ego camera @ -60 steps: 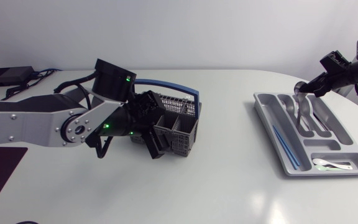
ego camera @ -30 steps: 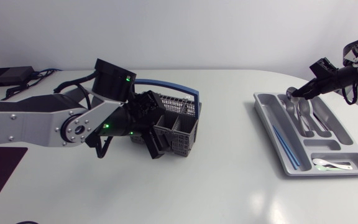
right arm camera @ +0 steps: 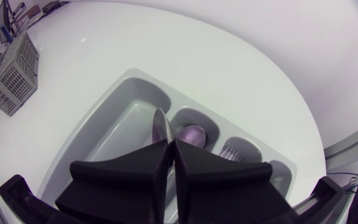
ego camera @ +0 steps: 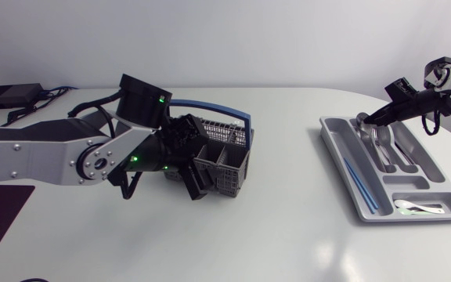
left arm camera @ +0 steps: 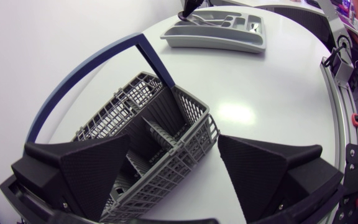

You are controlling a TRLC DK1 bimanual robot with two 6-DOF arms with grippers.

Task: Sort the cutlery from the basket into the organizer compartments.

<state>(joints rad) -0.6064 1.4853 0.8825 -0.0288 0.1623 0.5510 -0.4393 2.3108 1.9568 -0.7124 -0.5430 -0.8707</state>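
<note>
**Right claw on spoon over organizer, left claw wide at basket**

- Right claw (right arm camera: 171, 144): fingers pinched almost together on a silver metal spoon (right arm camera: 161, 127), which sticks out ahead of the fingertips, edge-on.
- It hangs over the far end of the grey plastic organizer tray (ego camera: 333, 141). The spoon lines up about with the divider between the wide compartment and the next one. Can't tell which of the two it's over, or whether it touches the tray.
- In the organizer: silver spoon and fork (ego camera: 382, 145) in the middle slots, thin blue sticks (ego camera: 358, 180) in the long side slot, white utensils (ego camera: 417, 206) in the near cross slot.
- Grey plastic mesh cutlery basket with blue handle (ego camera: 229, 160): on the white desk (ego camera: 288, 235), well apart from the organizer, on the left arm's side.
- Left claw (left arm camera: 173, 142): spread wide, and the basket's near long side shows between its fingers. Can't tell if either finger touches it.
</note>
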